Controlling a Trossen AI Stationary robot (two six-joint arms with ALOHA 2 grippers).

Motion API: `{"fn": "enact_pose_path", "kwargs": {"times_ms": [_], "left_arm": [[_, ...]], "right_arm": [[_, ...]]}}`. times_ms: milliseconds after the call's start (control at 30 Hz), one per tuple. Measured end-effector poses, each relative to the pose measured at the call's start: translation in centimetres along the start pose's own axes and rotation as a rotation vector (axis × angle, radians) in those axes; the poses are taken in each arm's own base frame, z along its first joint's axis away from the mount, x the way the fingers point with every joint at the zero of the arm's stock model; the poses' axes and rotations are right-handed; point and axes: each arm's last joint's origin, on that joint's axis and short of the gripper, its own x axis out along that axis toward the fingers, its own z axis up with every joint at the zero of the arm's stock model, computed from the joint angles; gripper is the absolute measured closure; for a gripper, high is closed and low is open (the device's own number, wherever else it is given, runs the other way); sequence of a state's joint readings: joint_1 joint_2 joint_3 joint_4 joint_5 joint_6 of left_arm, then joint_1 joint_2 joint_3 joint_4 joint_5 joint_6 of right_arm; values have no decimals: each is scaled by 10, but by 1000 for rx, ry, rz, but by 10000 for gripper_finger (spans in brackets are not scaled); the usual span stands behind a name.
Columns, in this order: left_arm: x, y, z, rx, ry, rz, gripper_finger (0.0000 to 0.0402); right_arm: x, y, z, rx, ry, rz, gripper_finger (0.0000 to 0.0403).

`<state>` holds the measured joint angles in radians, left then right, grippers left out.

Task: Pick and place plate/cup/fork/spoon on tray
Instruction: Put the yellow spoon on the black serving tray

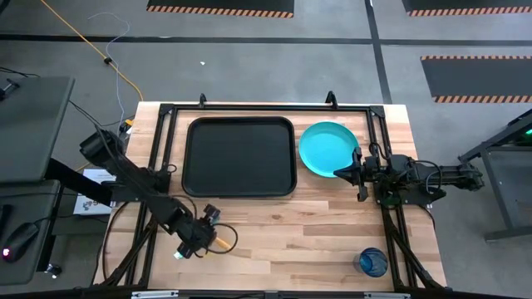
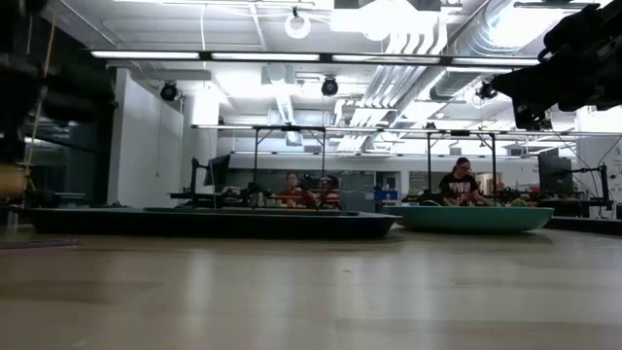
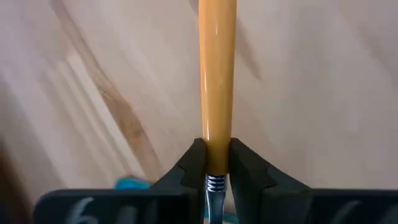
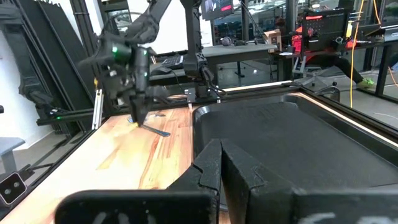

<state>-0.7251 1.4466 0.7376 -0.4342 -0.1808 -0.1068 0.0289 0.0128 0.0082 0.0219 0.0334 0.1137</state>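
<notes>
The left gripper (image 3: 216, 163) is seen closed on the slim spoon with the orange handle (image 3: 217, 74), clamped low on the handle just above the metal neck, over the bare wooden table (image 1: 291, 241) in front of the large black rectangular tray (image 1: 241, 155) and toward its left corner. A slip is judged the main risk: the handle is smooth and narrow and is gripped near one end, so the spoon could pivot or slide between the jaws when it is lifted, and it could be dropped short of the tray or caught on the raised rim. The right gripper (image 4: 217, 163) is shown closed and empty beside the round turquoise plastic plate (image 1: 327, 149), which lies just right of the tray; contact between them cannot be confirmed. The small translucent dark-blue plastic cup (image 1: 372, 262) stands well apart from the tray, near the table's front right corner. The spoon's bowl is hidden behind the left fingers, so its orientation cannot be told. Whether the spoon is already clear of the table is not discernible. A patch of teal beside the left fingers may be the fork, but too little shows to be sure.
</notes>
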Motion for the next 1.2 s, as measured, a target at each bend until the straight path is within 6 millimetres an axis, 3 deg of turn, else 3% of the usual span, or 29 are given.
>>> {"fn": "enact_pose_path", "kwargs": {"times_ms": [367,533,867,1200], "left_arm": [[-76,53,3,-72,-317,195,367],[-96,83,-9,-100,-560,261,367],[-92,129,-53,-215,-1066,402,367],[-80,154,-75,-356,-1132,334,367]], "right_arm": [[0,0,0,0,0,0,402],[0,0,0,1,1,0,402],[0,0,0,1,1,0,402],[0,0,0,0,1,0,402]]}}
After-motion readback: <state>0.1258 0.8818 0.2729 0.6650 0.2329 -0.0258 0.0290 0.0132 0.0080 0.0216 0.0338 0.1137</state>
